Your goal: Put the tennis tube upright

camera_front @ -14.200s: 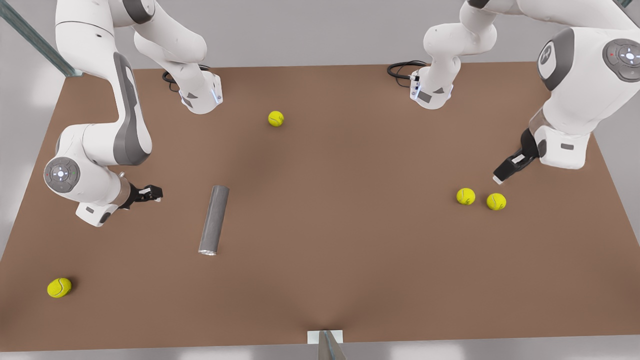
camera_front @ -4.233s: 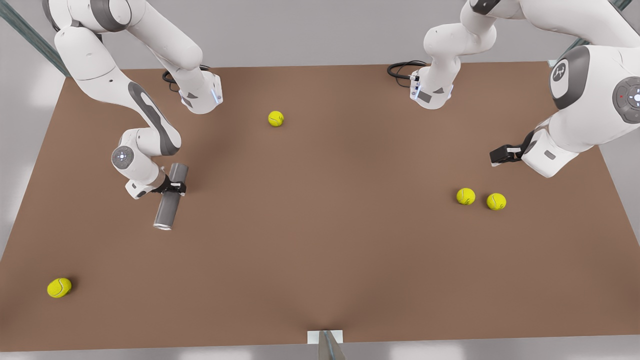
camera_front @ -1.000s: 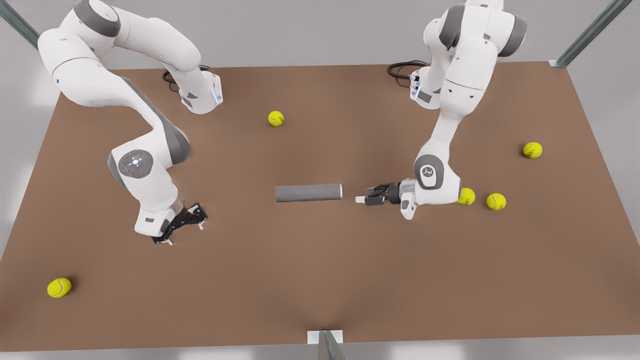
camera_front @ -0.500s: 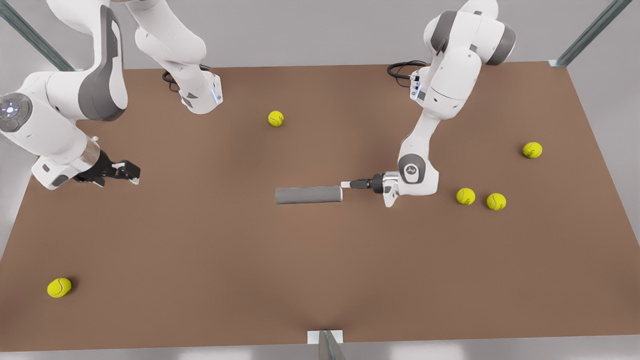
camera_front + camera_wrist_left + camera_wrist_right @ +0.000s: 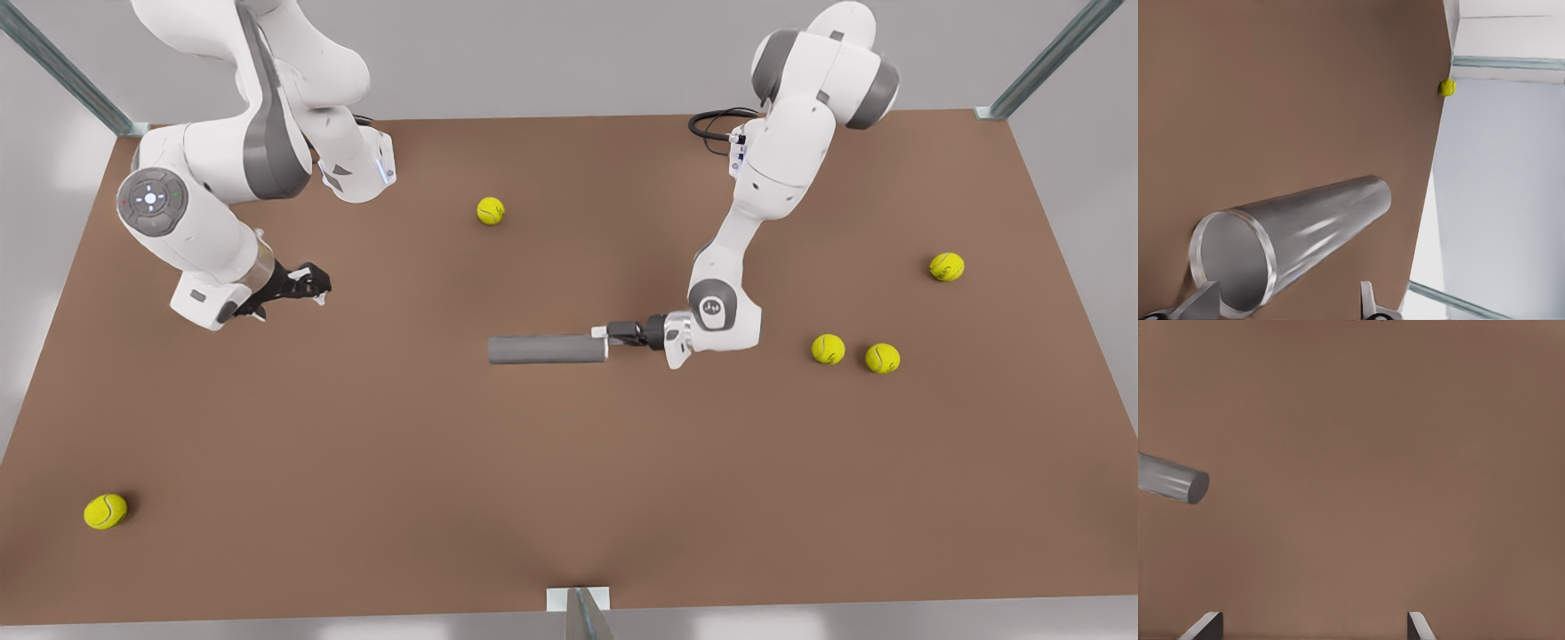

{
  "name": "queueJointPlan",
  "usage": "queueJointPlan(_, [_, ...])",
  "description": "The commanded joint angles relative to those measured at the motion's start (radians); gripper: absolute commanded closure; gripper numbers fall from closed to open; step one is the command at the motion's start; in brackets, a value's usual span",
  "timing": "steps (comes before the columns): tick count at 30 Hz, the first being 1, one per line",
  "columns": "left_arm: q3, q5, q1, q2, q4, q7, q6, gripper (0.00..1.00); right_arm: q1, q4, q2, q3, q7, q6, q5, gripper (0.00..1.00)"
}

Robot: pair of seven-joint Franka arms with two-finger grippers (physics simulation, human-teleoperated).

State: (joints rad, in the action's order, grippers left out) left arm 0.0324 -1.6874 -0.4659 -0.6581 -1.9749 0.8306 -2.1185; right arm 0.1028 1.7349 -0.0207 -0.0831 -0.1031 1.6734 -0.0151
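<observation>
The tennis tube [image 5: 544, 348] is a grey cylinder lying flat mid-table, its silvery rim toward the front view's right. My left gripper [image 5: 605, 335] is low at that rim end. In the left wrist view the tennis tube [image 5: 1305, 233] shows its hollow mouth, and my left gripper [image 5: 1286, 301] is open, one fingertip [image 5: 1203, 301] in front of the rim and the other off to the tube's side. My right gripper [image 5: 307, 284] hovers apart on the front view's left. In the right wrist view my right gripper [image 5: 1311, 627] is open over bare table, with the tennis tube [image 5: 1171, 483] far off.
Yellow tennis balls lie scattered: one at the back [image 5: 490, 211], a pair [image 5: 828, 348] [image 5: 882, 357] to the right of my left arm, one [image 5: 947, 266] farther to the front view's right, and one [image 5: 105, 511] at the near left corner. A metal post [image 5: 587, 613] stands at the front edge.
My left gripper has slid toward the tube and reached its rim end. My right arm has swung inward from the table's edge. The tube stays flat.
</observation>
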Motion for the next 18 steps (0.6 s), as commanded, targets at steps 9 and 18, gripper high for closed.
queueJointPlan(9, [0.0,-0.067,-0.04,-0.011,0.013,0.174,-0.014,0.0,-0.193,-0.012,-0.004,0.0,0.005,0.037,0.014,0.0])
queueJointPlan(18, [0.0,-0.092,-0.036,-0.021,0.007,0.156,0.048,0.51,-0.195,-0.017,-0.022,0.0,0.019,-0.003,0.012,0.0])
